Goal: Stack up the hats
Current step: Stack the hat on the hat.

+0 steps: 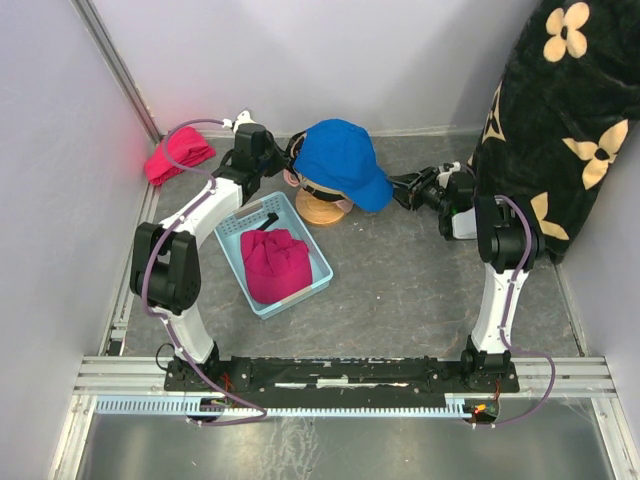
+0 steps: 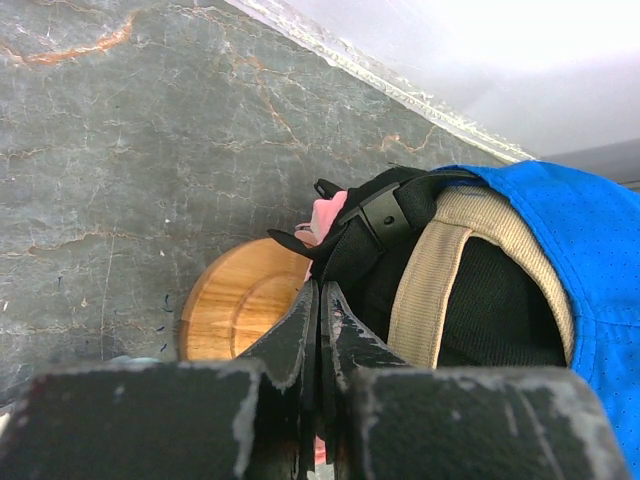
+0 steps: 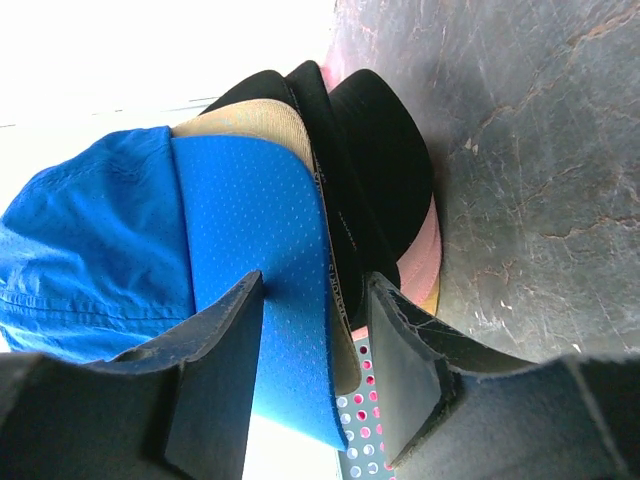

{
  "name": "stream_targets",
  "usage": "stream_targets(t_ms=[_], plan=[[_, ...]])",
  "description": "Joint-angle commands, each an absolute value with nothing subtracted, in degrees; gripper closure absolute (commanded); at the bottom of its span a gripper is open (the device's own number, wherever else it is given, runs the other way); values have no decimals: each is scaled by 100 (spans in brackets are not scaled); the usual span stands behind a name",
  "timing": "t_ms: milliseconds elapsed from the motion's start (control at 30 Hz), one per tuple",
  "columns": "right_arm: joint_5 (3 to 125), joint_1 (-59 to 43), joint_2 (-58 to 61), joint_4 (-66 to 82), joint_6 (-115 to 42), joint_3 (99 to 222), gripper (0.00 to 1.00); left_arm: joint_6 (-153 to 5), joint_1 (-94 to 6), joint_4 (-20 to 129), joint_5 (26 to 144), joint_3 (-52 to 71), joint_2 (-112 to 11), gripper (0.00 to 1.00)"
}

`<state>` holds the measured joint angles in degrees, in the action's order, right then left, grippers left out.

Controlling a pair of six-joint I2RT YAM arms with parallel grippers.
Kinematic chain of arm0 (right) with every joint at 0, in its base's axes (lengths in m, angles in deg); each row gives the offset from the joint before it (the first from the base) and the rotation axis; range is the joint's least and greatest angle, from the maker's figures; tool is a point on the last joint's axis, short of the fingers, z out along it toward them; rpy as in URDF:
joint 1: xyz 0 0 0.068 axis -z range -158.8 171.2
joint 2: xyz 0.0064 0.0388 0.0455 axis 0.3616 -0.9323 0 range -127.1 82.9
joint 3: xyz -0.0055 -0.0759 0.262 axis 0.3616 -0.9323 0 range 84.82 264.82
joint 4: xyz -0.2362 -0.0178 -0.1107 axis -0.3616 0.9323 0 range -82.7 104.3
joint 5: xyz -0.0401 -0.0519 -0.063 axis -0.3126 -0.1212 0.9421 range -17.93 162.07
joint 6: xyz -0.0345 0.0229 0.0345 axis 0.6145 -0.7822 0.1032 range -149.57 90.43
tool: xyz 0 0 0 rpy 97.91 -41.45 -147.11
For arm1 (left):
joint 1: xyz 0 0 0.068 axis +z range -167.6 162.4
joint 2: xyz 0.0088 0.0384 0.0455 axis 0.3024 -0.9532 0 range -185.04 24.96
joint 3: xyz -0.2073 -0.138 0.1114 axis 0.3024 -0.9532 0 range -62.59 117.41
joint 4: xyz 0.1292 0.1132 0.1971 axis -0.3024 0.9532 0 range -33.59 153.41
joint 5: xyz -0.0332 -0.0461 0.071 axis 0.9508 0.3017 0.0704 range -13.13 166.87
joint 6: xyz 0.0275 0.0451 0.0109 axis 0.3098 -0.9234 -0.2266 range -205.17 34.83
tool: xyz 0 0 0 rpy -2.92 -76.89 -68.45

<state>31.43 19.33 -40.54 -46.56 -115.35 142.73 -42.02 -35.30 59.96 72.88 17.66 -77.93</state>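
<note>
It looked like a robotics lab cell: plain pale lilac partition walls [image 1: 300, 50] boxed in a grey stone-patterned tabletop [image 1: 400, 290], and slotted aluminium rails [image 1: 580, 375] carried a pair of white-and-black robot arms [image 1: 497, 300].

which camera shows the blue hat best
Top external: the whole blue hat shows, crown and brim together. Left wrist catches only its rear edge; right wrist sees its brim and part of the crown close up.

The blue cap [image 1: 340, 160] hides the stack below it: only edges of black caps [image 3: 380, 160], a tan cap [image 3: 250, 120] and a pink cap [image 3: 428, 255] show. The stand [image 1: 322, 210] peeks out at its 6 o'clock, top covered. The patterned cloth [image 1: 560, 130] runs off-frame at 2 o'clock
</note>
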Motion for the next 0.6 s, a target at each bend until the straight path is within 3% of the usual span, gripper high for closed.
stream_targets(t_ms=[0, 100, 400, 567], plan=[[3327, 1937, -3685, -4295, -11203, 14137, 47, -4546, -3492, 6650, 7160, 1683, -7715, 95], [3404, 1968, -3506, -4131, -11072, 14048, 47, -4545, -3491, 6659, 7144, 1667, -7640, 92], [3552, 2032, -3153, -3659, -10740, 13931, 46, -4412, -3492, 6509, 6946, 1399, -7248, 61], [3611, 2052, -2951, -3390, -10525, 13913, 46, -4348, -3491, 6454, 6879, 1375, -7079, 53]])
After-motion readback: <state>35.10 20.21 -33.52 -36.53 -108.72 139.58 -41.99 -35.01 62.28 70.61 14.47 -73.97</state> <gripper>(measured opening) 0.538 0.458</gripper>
